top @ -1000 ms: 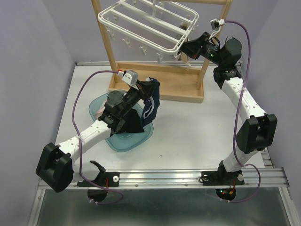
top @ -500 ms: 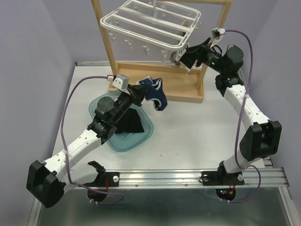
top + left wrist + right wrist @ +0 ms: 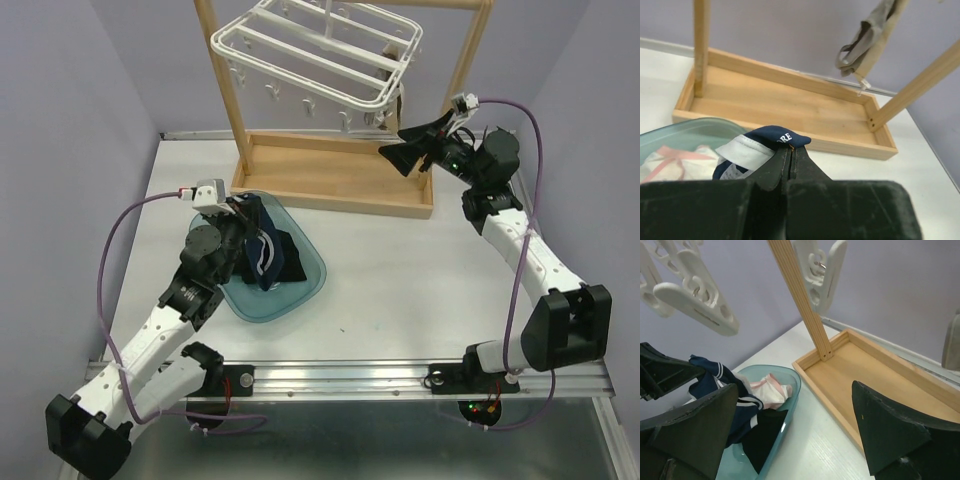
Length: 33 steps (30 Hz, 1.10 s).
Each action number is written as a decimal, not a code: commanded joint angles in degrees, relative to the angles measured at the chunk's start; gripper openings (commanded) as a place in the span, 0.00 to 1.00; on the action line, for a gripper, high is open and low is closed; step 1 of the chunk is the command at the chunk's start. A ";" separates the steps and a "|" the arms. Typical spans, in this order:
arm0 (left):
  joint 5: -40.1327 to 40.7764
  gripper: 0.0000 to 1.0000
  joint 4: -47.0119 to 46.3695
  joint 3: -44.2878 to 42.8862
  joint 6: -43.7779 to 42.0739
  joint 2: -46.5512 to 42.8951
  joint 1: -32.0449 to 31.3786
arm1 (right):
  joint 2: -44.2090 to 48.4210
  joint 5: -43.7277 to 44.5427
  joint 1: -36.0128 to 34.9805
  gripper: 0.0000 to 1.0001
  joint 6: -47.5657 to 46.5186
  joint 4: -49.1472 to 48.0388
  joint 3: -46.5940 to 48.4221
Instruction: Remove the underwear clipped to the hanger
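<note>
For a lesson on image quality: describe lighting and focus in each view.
Top external view: even light, crisp, no strong shadows. Left wrist view: the left end effector fills the bottom as a dark soft mass; the navy underwear it pinches is sharp. Right wrist view: nearby clips look slightly soft.

Navy underwear [image 3: 262,252] over basin [image 3: 272,302]; grey piece [image 3: 866,34] on hanger [image 3: 300,72].

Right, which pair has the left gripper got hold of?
The navy pair with white lettering, pinched in the shut left gripper at the teal basin. The black pair and pink-white pair lie loose in it; the grey pair hangs up high.
</note>
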<state>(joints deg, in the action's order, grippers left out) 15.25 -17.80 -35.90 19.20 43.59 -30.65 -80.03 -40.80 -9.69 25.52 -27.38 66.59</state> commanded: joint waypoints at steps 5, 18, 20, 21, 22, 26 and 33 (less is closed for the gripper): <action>0.57 0.00 -1.18 5.13 8.47 4.30 4.72 | 5.93 0.19 0.47 1.00 -10.65 0.21 -8.83; 6.46 0.94 14.81 0.75 21.58 -3.42 5.60 | 7.87 9.24 1.78 1.00 -21.74 8.92 -12.01; 6.29 0.96 16.39 -0.92 20.97 -5.09 5.52 | 7.70 9.94 2.05 1.00 -23.05 8.92 -12.44; 5.94 0.96 16.57 -1.36 20.36 -5.53 5.52 | 7.52 9.95 1.96 1.00 -23.49 8.92 -12.62; 5.59 0.96 16.66 -2.06 19.04 -6.15 5.52 | 7.35 10.03 2.05 1.00 -23.84 9.09 -12.88; 1.65 0.96 17.10 -4.08 13.09 -9.04 5.61 | 5.94 10.91 1.96 1.00 -24.90 9.01 -13.06; -8.55 0.96 17.62 -7.69 -3.61 -14.49 5.52 | 1.29 6.87 1.96 1.00 -29.20 12.52 -9.47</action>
<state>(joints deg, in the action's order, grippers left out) 13.10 0.56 -39.53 27.64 31.77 -25.36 -76.38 -31.79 -7.94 -0.19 -17.08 54.59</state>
